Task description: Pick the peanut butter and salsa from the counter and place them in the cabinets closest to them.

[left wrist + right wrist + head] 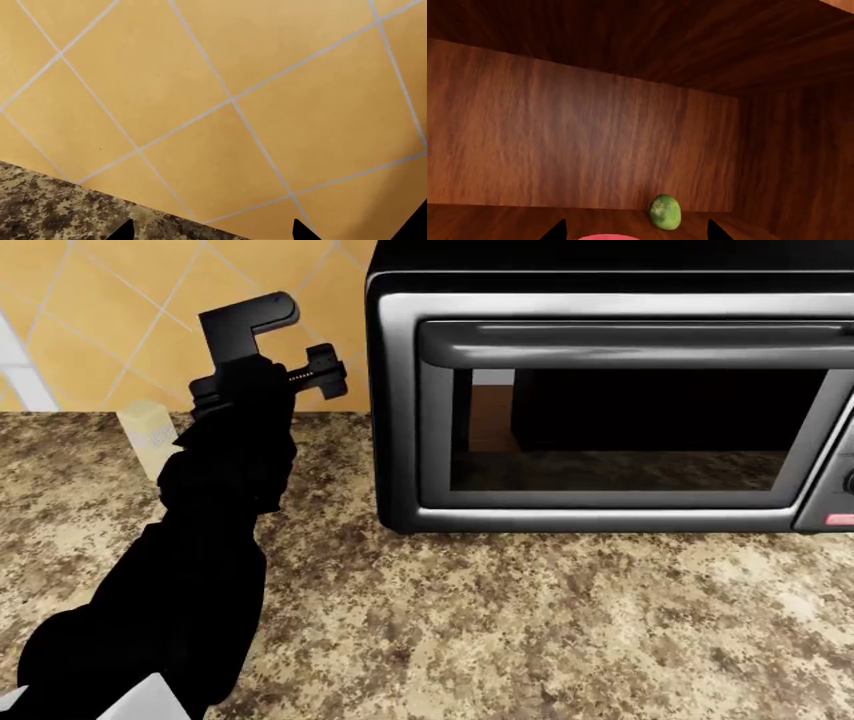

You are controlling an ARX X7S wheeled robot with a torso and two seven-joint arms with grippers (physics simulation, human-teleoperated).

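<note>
Inside the dark wooden cabinet [594,135] sits 1 green oval fruit [665,212]; right tool [634,235] grips something red. Left tool [287,340] spread, above the speckled granite tabletop [534,620].

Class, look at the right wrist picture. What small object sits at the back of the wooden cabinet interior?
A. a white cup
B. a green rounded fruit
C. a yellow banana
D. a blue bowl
B: a green rounded fruit rests on the cabinet floor against the wooden back wall; no banana, cup or bowl shows there.
</note>
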